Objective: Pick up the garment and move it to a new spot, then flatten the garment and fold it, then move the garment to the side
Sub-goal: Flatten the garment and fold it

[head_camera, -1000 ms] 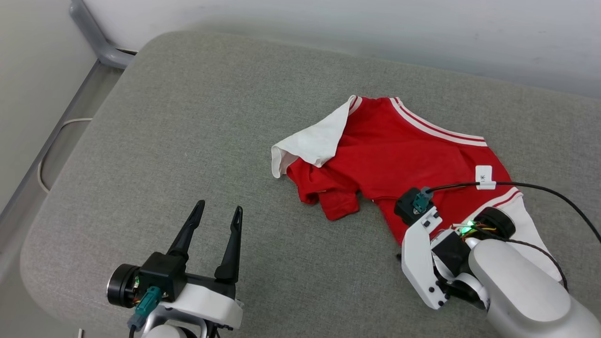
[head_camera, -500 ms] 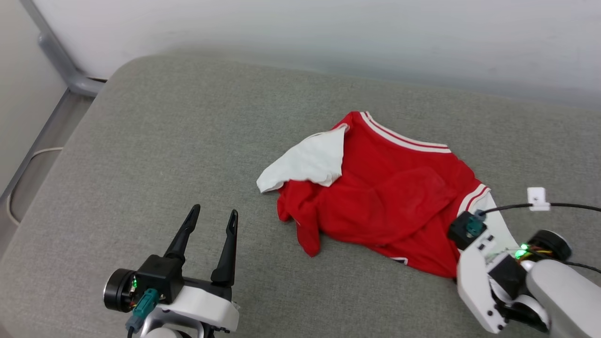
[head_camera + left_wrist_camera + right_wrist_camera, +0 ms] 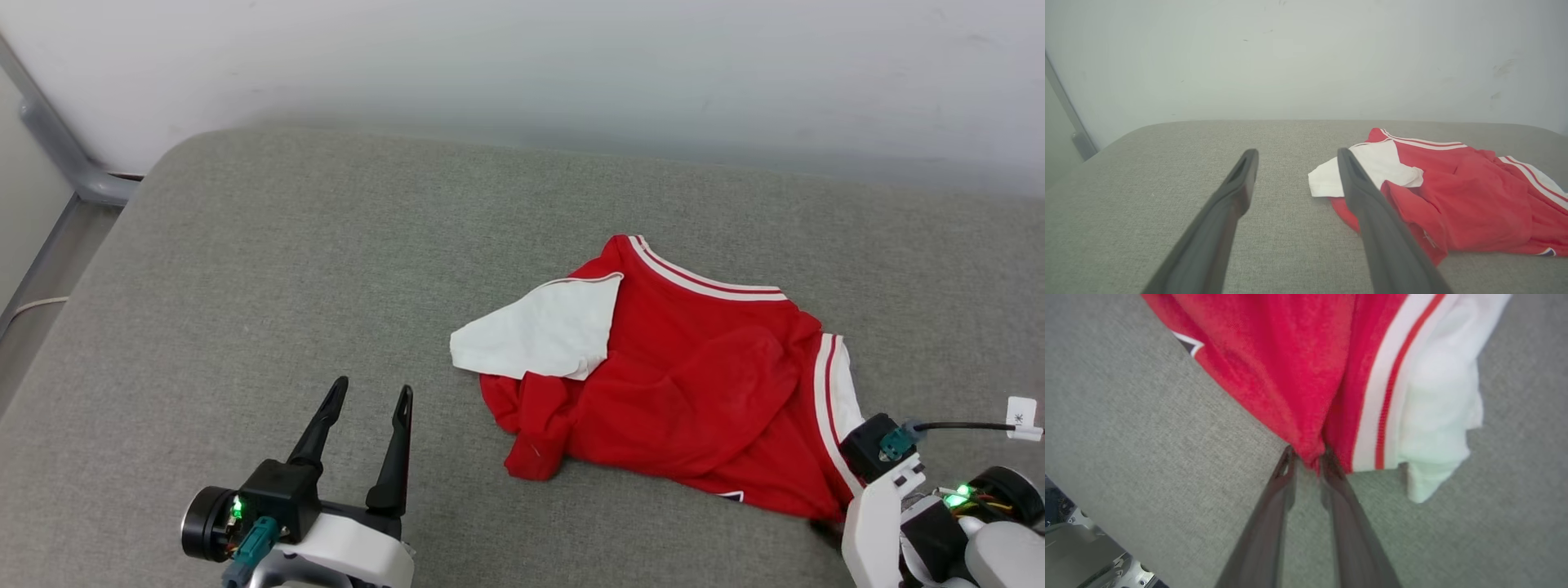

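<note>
So here's where I'm at. My right claw (image 3: pixel 1308 457) is pinched onto the garment (image 3: pixel 694 392). In the right wrist view a little bunch of red cloth is squeezed between the two fingertips, just beside the red-and-white striped seam (image 3: pixel 1384 396) of one white sleeve (image 3: pixel 1437 416). That sleeve flops off to one side of the fingers, onto the grey fabric. A tiny black-and-white corner of lettering (image 3: pixel 1186 342) peeks out at the hem, too little of it to read.

The garment lies crumpled on the grey padded bench (image 3: pixel 286 269), over on my right side, with the pale wall (image 3: pixel 522 65) behind it. The red body is wrinkled rather than flat, and the corner nearest my left arm is rumpled into folds. The other white sleeve (image 3: pixel 539 335) is flipped over onto the red and points toward my left. The striped collar trim (image 3: pixel 702 282) runs along the edge nearest the wall.

My left claw (image 3: pixel 373 386) is spread wide with nothing in it. It hovers over bare bench at the lower left of the head view, fingers aimed toward the wall, apart from the garment. In the left wrist view one finger (image 3: pixel 1372 212) overlaps the shirt's near edge, but that's just the angle.

A black cable (image 3: pixel 955 425) with a white tag comes off my right wrist.
</note>
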### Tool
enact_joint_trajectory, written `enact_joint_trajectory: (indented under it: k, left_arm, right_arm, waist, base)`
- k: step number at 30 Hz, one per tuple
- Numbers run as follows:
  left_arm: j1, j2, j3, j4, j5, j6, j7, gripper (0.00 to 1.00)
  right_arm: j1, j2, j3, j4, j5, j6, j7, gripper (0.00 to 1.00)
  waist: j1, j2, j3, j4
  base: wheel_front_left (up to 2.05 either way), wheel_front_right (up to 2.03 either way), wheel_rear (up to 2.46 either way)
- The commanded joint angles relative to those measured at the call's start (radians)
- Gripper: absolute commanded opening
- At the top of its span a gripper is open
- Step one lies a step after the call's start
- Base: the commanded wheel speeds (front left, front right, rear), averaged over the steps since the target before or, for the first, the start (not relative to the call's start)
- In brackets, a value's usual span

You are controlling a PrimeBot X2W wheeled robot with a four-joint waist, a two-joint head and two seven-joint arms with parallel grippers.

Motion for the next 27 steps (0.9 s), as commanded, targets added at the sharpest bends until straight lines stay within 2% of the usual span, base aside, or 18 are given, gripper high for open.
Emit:
enact_joint_trajectory:
  k: [1, 13, 19, 23, 27]
  left_arm:
    - [0.003, -0.001, 0.001, 0.0, 0.004, -0.001, -0.003, 1.0]
    - [0.011, 0.002, -0.003, -0.017, -0.008, -0.001, -0.003, 1.0]
    - [0.006, 0.002, -0.025, -0.025, -0.031, -0.001, -0.003, 1.0]
    - [0.0, 0.006, -0.052, -0.014, -0.051, -0.001, -0.003, 1.0]
    - [-0.048, 0.04, -0.107, 0.025, -0.089, -0.001, 0.0, 1.0]
  right_arm:
    - [0.023, 0.015, -0.008, 0.005, -0.008, -0.002, -0.017, 1.0]
    - [0.114, 0.136, -0.259, -0.125, -0.04, -0.002, -0.396, 1.0]
    - [0.18, 0.235, -0.401, -0.169, -0.109, -0.002, -0.585, 1.0]
    - [0.207, 0.316, -0.456, -0.175, -0.158, -0.001, -0.654, 1.0]
    - [0.205, 0.368, -0.479, -0.183, -0.186, -0.001, -0.662, 1.0]
  waist:
    - [0.0, 0.0, -0.002, -0.008]
    - [0.0, 0.0, -0.037, -0.088]
    - [0.0, 0.0, -0.037, -0.112]
    - [0.0, 0.0, -0.028, -0.131]
    - [0.0, 0.0, -0.012, -0.154]
  base:
    - [0.0, 0.0, 0.0]
    - [0.0, 0.0, 0.0]
    - [0.0, 0.0, 0.0]
    - [0.0, 0.0, 0.0]
    - [0.0, 0.0, 0.0]
